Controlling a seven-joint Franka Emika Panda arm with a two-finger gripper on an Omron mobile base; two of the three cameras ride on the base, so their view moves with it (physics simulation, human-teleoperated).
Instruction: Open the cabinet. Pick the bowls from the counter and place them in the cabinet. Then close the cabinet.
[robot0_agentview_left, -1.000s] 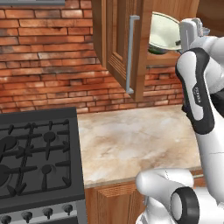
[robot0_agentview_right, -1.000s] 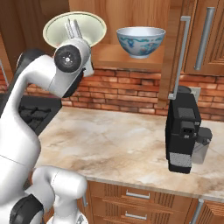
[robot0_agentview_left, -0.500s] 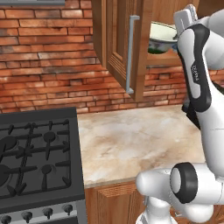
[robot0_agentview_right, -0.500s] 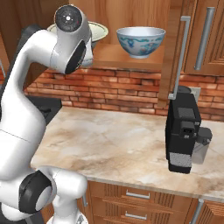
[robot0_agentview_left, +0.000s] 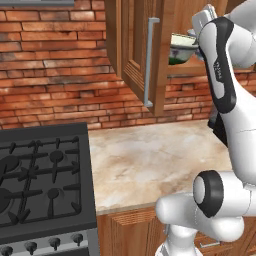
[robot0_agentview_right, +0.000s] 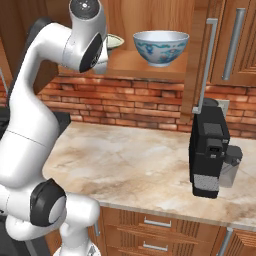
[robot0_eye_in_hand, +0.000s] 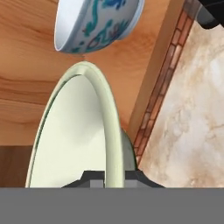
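Observation:
The brown cabinet (robot0_agentview_left: 142, 45) stands open, its left door swung out with its grey bar handle (robot0_agentview_left: 150, 62). My gripper (robot0_eye_in_hand: 114, 178) is shut on the rim of the pale green-cream bowl (robot0_eye_in_hand: 74, 135), which I hold up inside the cabinet (robot0_agentview_right: 150, 65). That bowl (robot0_agentview_left: 182, 47) shows past the door edge, and its rim (robot0_agentview_right: 114, 41) peeks out beside my arm. The light blue bowl (robot0_agentview_right: 161, 47) sits on the cabinet shelf just to its right, and it (robot0_eye_in_hand: 98, 24) is close beyond the held one. The beige counter (robot0_agentview_left: 150, 160) lies below.
A black stove (robot0_agentview_left: 40, 175) is on the counter's left. A black coffee machine (robot0_agentview_right: 210, 150) stands on the counter (robot0_agentview_right: 135, 160) under the open right door (robot0_agentview_right: 200, 60). Another cabinet door (robot0_agentview_right: 240, 45) is further right, and wooden drawers (robot0_agentview_right: 155, 222) sit below.
The arm has carried the green-cream bowl down and inward into the cabinet, toward the blue bowl. The bowl has turned from facing outward to nearly level. The grip is unchanged.

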